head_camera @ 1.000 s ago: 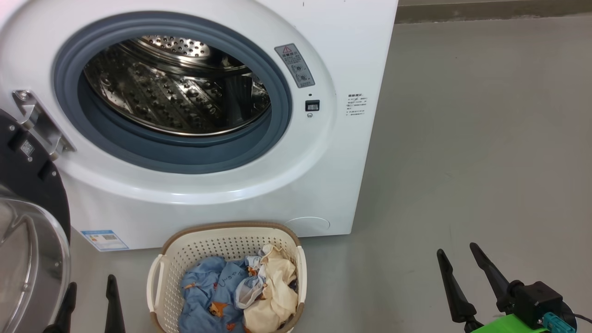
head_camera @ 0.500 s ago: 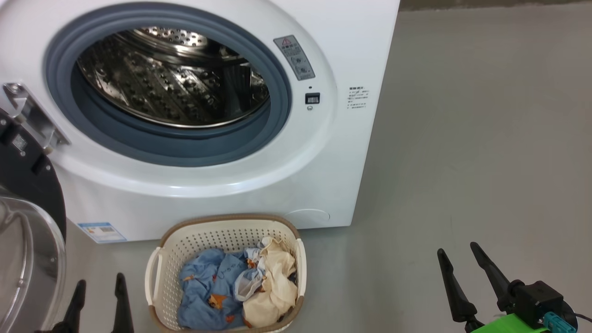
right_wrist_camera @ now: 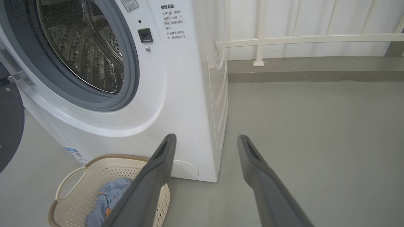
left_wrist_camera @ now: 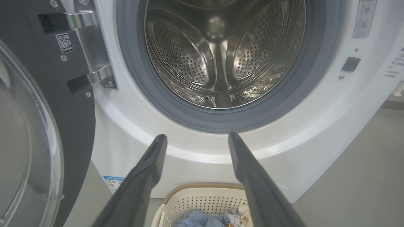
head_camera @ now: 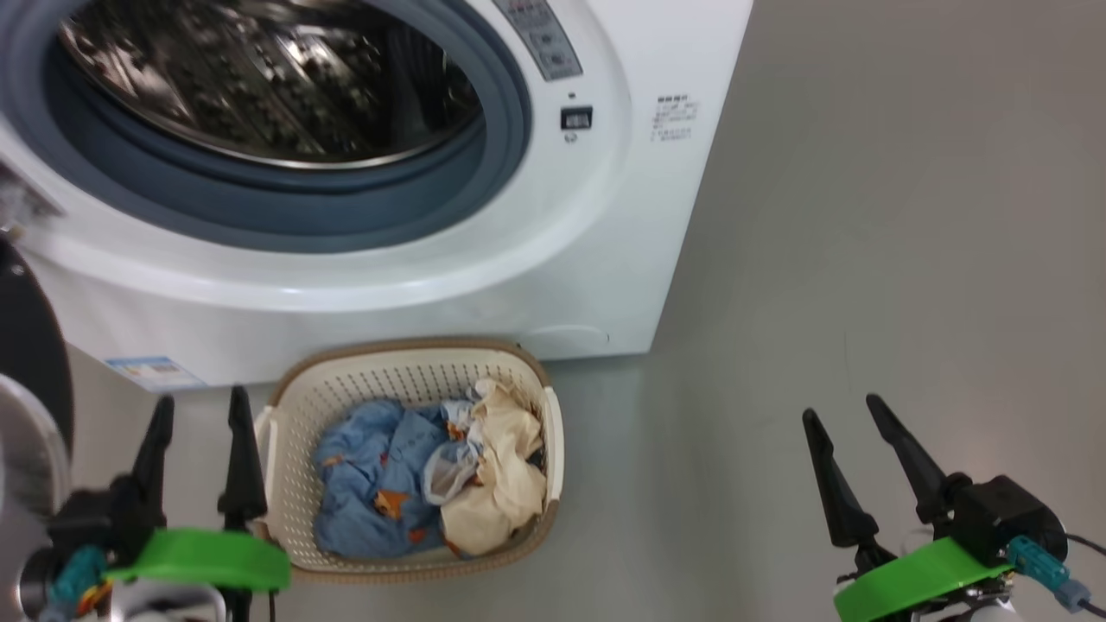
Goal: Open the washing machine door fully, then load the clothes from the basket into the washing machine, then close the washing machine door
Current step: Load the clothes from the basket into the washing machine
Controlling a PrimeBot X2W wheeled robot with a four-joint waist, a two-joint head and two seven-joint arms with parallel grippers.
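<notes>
Before washing machine (head_camera: 605, 259): left claw (head_camera: 200, 396), right claw (head_camera: 840, 406) spread, empty; clothes (head_camera: 406, 466) in basket (head_camera: 380, 384); door (head_camera: 30, 345) apparently wide.

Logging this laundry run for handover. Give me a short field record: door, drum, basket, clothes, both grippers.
door: washing machine door open, swung to the left
drum: drum bare, no garment inside
basket: basket on floor before the washing machine
clothes: clothes all in the basket
left: left gripper open, empty, beside basket
right: right gripper open, empty, above floor
</notes>
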